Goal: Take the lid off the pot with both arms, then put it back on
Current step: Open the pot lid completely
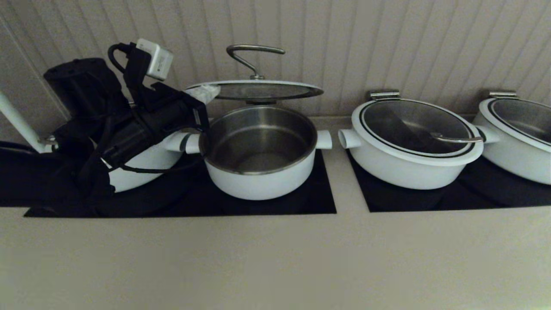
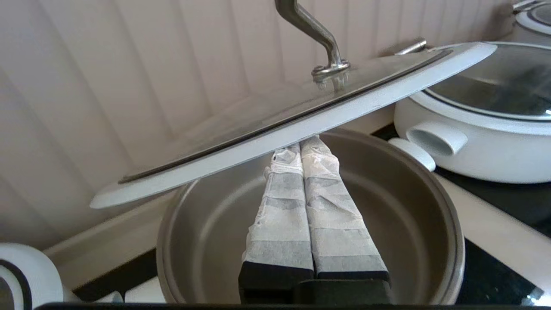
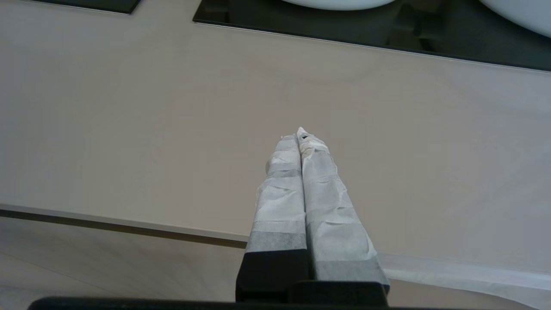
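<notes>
Your head view shows the lid (image 1: pixel 258 90) hanging level above the open pot (image 1: pixel 260 153), clear of its rim; that view and your left wrist view show why: the left hand (image 2: pixel 306 146) has its fingers pressed together, tips under the lid's white rim, propping it. The right hand (image 3: pixel 301 137), seen only in its own wrist view, is closed on nothing above the bare desk (image 3: pixel 129 129), well apart from the pot. The lid's steel handle (image 1: pixel 252 56) stands upright above the pot.
</notes>
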